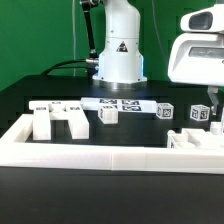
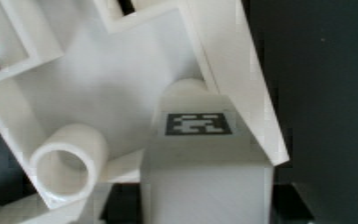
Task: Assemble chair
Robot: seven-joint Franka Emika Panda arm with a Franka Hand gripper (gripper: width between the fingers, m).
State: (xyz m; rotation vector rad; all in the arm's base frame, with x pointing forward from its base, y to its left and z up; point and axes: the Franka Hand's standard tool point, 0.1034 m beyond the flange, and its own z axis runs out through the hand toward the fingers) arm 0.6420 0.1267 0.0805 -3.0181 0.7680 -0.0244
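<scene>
My gripper (image 1: 211, 102) hangs at the exterior view's right, just over a tagged white chair part (image 1: 200, 114). In the wrist view a white leg-like part with a square tag (image 2: 199, 123) fills the gap between my jaws and runs out over a larger white slab (image 2: 105, 90) with a round socket (image 2: 66, 165). The jaws appear closed on this part. More chair parts lie on the table: a blocky slab piece (image 1: 55, 120) at the left, a small tagged cube (image 1: 108, 114), another cube (image 1: 165, 113), and pieces (image 1: 195, 140) at the right.
The marker board (image 1: 122, 104) lies flat in front of the robot base (image 1: 118, 60). A long white border rail (image 1: 110, 160) runs along the front and up both sides. The table top is black.
</scene>
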